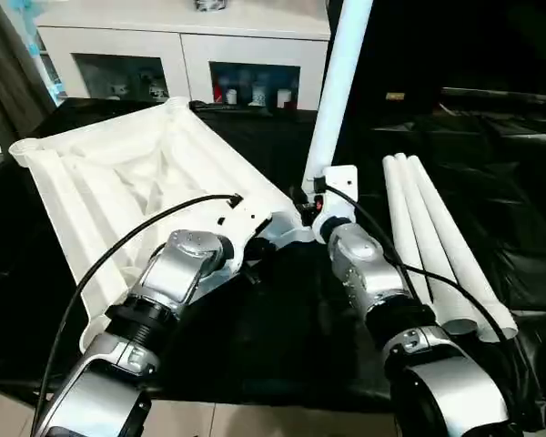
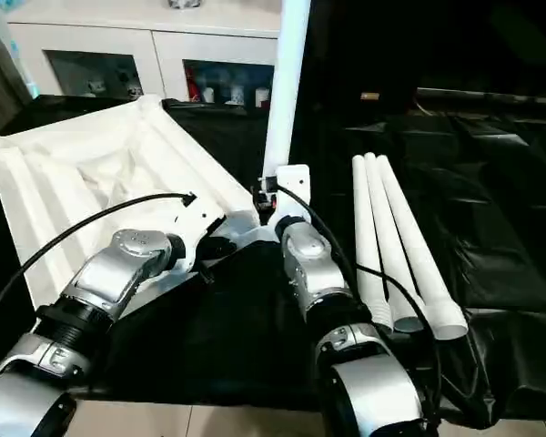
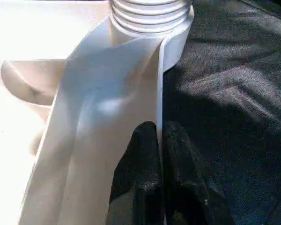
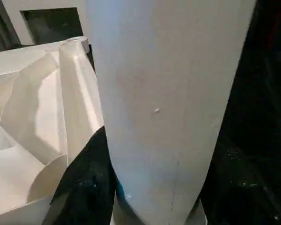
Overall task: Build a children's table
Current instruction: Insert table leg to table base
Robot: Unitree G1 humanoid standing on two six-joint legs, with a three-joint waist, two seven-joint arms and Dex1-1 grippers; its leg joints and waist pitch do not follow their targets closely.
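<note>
- Black sheet (image 1: 282, 337): covers the work surface and carries every part listed below.
- Tabletop (image 1: 118, 191): white, underside up, ribs showing, lying flat. It lies on the sheet's left part; its near right corner socket sits at the sheet's middle.
- Cabinet (image 1: 191, 41): white with glass doors, standing beyond the tabletop's far rim.
- Upright leg (image 1: 338, 86): a white tube rising from the tabletop's near right corner socket, leaning slightly right and running out of the top of the head views. In the left wrist view its threaded end (image 3: 150, 16) sits at the socket's mouth, thread rings still exposed.
- Three spare legs (image 1: 437, 246): lying side by side on the sheet, well apart from the tabletop on its right, their open ends toward the robot.
- Right gripper (image 4: 150, 206): at the upright leg's base, just above the corner socket. The right wrist view shows one black finger (image 4: 84, 187) on each side of the tube, so the pincer is grasping the leg.
- Left gripper (image 3: 159, 173): at the tabletop's near right rim, just short of the socket. Its two black fingers (image 3: 140, 164) are clenched on the thin white edge of the rim, one on each face.
- Black cable (image 1: 127, 241): arcs above the left forearm, over the tabletop's near edge.
</note>
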